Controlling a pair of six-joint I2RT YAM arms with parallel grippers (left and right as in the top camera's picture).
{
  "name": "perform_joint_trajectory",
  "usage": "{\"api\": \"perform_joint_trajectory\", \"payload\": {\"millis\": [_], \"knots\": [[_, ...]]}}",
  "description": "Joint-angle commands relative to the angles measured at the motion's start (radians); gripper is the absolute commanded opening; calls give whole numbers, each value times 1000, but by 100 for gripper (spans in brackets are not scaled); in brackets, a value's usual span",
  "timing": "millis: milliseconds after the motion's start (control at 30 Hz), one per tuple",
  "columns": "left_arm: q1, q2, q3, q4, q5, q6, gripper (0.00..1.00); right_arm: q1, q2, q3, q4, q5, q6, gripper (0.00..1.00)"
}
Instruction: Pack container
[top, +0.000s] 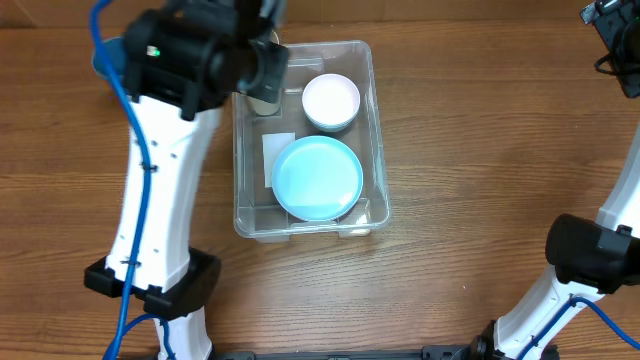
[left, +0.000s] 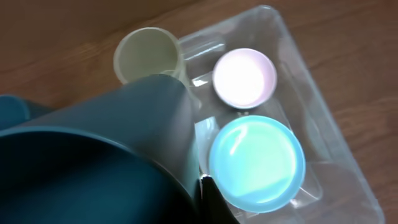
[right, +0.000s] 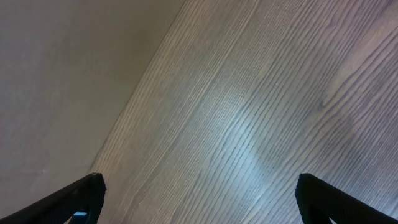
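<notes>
L gripper (top: 264, 72): jaws closed, over far-left corner of container (top: 377, 130). In the wrist view one dark finger (left: 212, 200) shows at the bottom. A big dark teal thing (left: 112, 149), curved like a cup wall, sits right against it and fills the near-left of the view. Cannot tell if it is pinched.

Cup (top: 266, 103): pale cream, upright, mouth up. In container, far-left corner, right under L gripper.

Bowl (top: 331, 100): white, round, upright. In container, far-right corner, apart from cup.

Plate (top: 317, 178): light blue, round, flat on container floor. Fills most of near half, close to bowl.

Label (top: 278, 150): white, rect., on container floor by left wall. Its right edge is hidden under plate.

Container: clear plastic, rect., rounded corners. Mid worktop (top: 480, 150), nearer far edge, long sides running far to near.

R gripper (right: 208, 205): jaws wide, nothing between them. Over bare wood at far-right corner of worktop, well apart from container.

Worktop: brown wood grain.
</notes>
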Motion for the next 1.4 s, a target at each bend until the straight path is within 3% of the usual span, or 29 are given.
{"api": "perform_joint_trajectory", "payload": {"millis": [0,400,533,900,933,1033,1367], "knots": [[-40,17,-10,-3,41,52,4,1,-8,6,5,3,4,100],[-37,269,-103,-35,5,33,4,1,-8,6,5,3,5,100],[-36,361,-103,-35,-71,53,4,1,-8,6,5,3,4,100],[-30,417,-116,-18,-76,61,4,1,-8,6,5,3,5,100],[-30,418,-116,-18,-76,61,5,1,-8,6,5,3,5,100],[-30,418,-116,-18,-76,61,45,1,-8,6,5,3,4,100],[-30,413,-75,-35,-90,77,47,1,-8,6,5,3,5,100]]}}
